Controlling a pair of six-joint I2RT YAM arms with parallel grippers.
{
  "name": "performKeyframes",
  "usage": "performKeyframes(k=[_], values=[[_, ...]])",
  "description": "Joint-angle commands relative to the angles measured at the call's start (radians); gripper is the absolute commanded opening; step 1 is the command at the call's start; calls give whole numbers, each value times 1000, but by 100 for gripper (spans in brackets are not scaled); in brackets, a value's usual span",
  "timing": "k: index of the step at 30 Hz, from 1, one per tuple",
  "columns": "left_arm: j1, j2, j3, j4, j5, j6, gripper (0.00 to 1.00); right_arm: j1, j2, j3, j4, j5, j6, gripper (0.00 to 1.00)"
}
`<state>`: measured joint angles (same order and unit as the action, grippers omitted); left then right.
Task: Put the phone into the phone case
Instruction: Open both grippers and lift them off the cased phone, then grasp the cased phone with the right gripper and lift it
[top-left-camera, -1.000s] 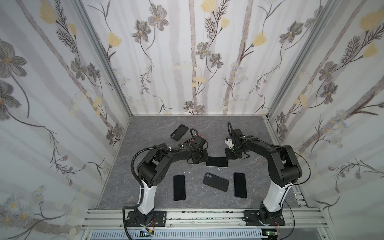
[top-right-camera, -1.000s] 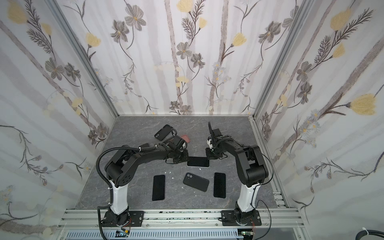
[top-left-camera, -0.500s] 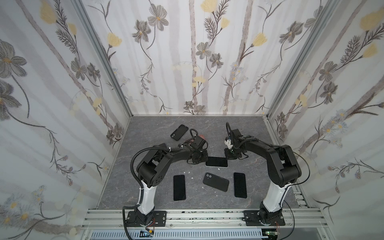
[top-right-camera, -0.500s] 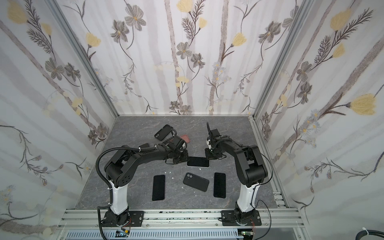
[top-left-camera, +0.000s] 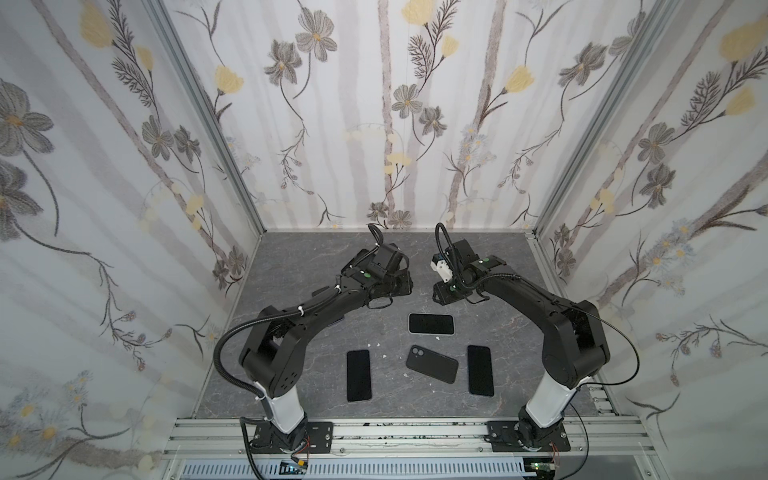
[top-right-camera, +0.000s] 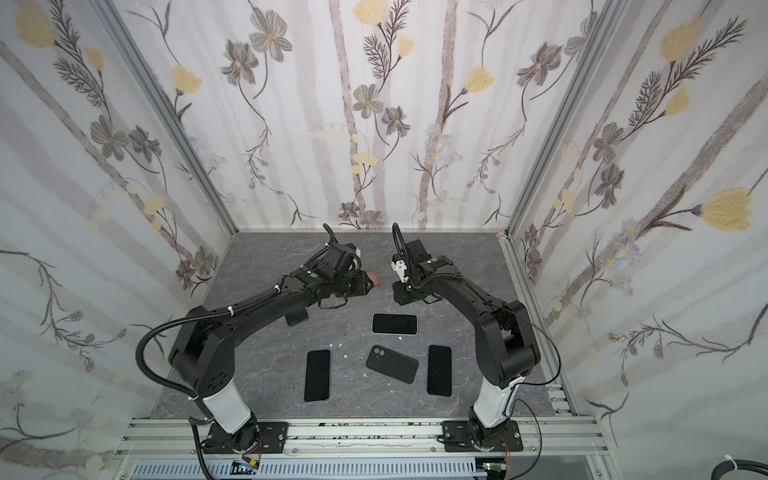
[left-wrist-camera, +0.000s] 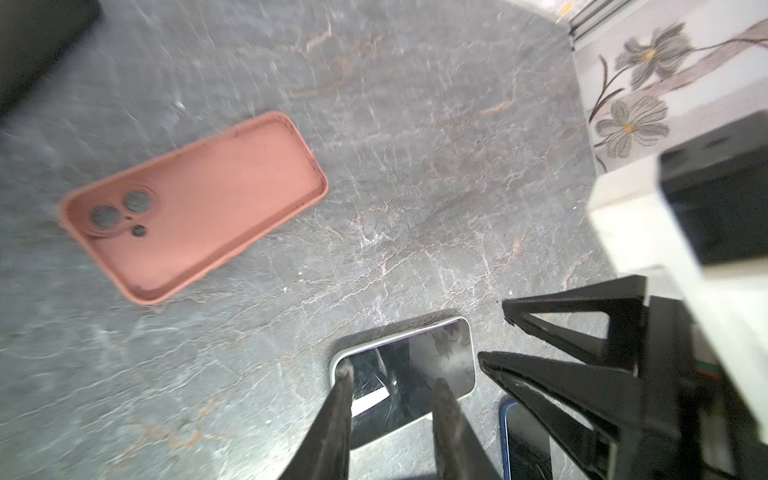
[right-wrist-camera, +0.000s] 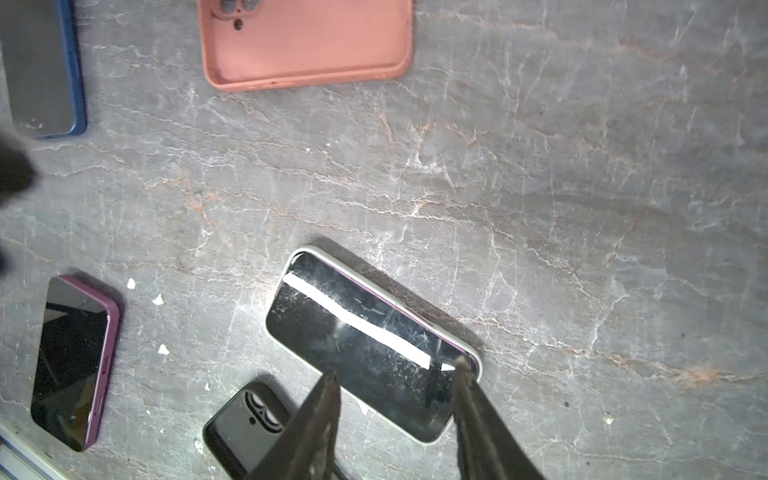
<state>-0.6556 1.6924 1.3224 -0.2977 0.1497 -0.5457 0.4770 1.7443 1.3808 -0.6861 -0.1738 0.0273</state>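
Left gripper and right gripper both hang open, empty, near the phone. A pink case lies apart.

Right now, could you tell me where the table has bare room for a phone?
Bare: the back strip of the grey marble table along the flowered wall. Crowded: the middle, around the white-cased phone and black phone case.

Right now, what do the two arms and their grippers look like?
The left arm and right arm are black, with chunky rounded joints and a white lower column each. A small green dot marks each wrist. A ribbed black hose loops beside the left arm; a thin black cable trails from the right. The left gripper and right gripper have slim, dark, tapering fingers.
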Motion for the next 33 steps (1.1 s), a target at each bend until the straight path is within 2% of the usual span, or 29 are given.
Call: performKeyframes(k=[1, 6, 8, 11, 13, 14, 16, 18, 20, 24, 28, 33], values=[[9, -151, -92, 42, -122, 141, 35, 35, -66, -14, 74, 26, -129, 52], [11, -421, -259, 88, -249, 289, 42, 114, -181, -91, 212, 66, -318, 64], [11, -528, -323, 97, -276, 333, 55, 128, -213, -121, 261, 44, -383, 71], [11, -671, -434, 104, -292, 405, 67, 133, -247, -163, 309, -25, -495, 75], [12, -754, -498, 109, -299, 428, 72, 133, -264, -196, 299, -96, -606, 84], [11, -796, -542, 119, -300, 435, 74, 134, -274, -224, 308, -111, -653, 93], [11, -877, -621, 155, -264, 463, 74, 133, -284, -270, 337, -114, -690, 100], [11, -958, -709, 210, -221, 485, 77, 135, -265, -266, 298, -118, -730, 100], [11, -1041, -803, 270, -216, 510, 84, 133, -233, -256, 268, -88, -743, 100], [10, -1144, -934, 339, -318, 537, 99, 131, -165, -245, 215, -40, -805, 100], [11, -1154, -980, 340, -289, 603, 100, 126, -105, -236, 213, -30, -828, 100], [10, -1076, -969, 314, -260, 634, 100, 119, -4, -185, 180, -33, -843, 100]])
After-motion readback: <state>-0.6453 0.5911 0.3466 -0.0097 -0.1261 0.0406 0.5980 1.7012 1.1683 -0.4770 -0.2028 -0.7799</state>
